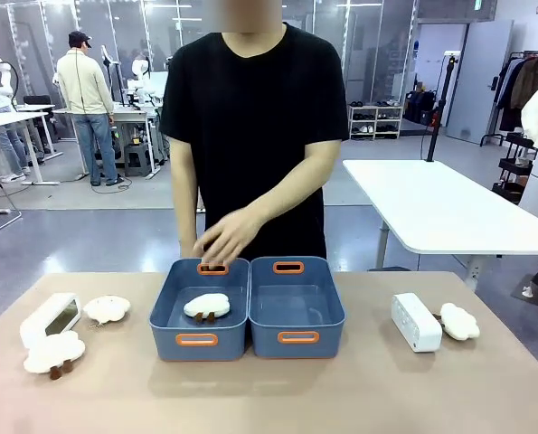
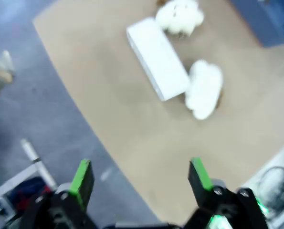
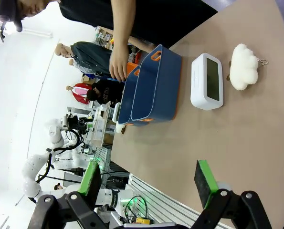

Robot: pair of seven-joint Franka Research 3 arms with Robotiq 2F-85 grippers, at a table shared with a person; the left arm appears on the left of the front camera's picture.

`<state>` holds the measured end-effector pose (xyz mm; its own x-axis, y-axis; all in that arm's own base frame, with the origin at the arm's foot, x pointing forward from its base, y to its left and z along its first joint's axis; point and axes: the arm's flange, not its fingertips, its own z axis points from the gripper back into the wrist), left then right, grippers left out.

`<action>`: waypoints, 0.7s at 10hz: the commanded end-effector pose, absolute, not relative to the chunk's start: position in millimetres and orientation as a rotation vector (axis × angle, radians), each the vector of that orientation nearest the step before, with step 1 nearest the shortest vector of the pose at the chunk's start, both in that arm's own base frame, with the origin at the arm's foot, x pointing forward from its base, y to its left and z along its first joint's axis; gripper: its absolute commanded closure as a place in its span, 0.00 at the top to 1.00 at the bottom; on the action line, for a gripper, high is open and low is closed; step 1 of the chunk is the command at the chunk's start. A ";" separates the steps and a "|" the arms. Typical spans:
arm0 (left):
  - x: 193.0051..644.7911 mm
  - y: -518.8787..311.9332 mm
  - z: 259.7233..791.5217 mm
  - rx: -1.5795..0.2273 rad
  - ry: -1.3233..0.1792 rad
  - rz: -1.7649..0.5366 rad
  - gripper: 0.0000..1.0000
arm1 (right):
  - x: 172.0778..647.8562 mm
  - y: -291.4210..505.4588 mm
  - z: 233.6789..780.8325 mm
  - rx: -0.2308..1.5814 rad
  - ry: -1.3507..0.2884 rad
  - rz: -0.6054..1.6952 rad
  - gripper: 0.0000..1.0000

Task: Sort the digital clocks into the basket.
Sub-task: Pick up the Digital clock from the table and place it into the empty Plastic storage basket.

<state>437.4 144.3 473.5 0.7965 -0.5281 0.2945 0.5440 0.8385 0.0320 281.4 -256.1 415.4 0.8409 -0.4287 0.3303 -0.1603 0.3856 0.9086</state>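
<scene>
The desk [image 1: 269, 398] lies nearest, and at its middle two blue baskets are set side by side, touching. The left basket [image 1: 169, 333] holds one cloud toy [image 1: 206, 306], and the right basket [image 1: 327, 333] is seen empty. A person's hand [image 1: 225, 237] is held over the far rim of the left basket. Neither clock has been sorted. The left clock [image 1: 51, 318] lies near the desk's left end, with two toys close beside it. The right clock [image 1: 415, 321] lies well to the right of the baskets, with a toy just beyond it. The left gripper [image 2: 141, 168] and the right gripper [image 3: 148, 168] are both held wide open above the desk, with nothing held. The first pick is still to be made. A gripper must be lowered over a clock, its jaws across the narrow width and clear of the neighbouring toy. The right basket is presumably meant, since a toy is kept in the left.
</scene>
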 end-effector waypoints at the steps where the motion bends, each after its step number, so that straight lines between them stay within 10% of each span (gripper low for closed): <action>1: 435.7 125.1 464.6 -0.096 -0.326 -0.548 1.00 | 278.8 -257.8 416.6 1.180 -0.572 -0.172 1.00; 7: 434.2 100.8 461.0 -0.086 -0.261 -0.620 1.00 | 278.8 -257.8 416.6 1.180 -0.572 -0.172 1.00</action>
<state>437.6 119.6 462.3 0.7921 -0.5358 0.2925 0.5616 0.8274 -0.0053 281.4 -256.1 415.4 0.8409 -0.4287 0.3302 -0.1604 0.3852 0.9088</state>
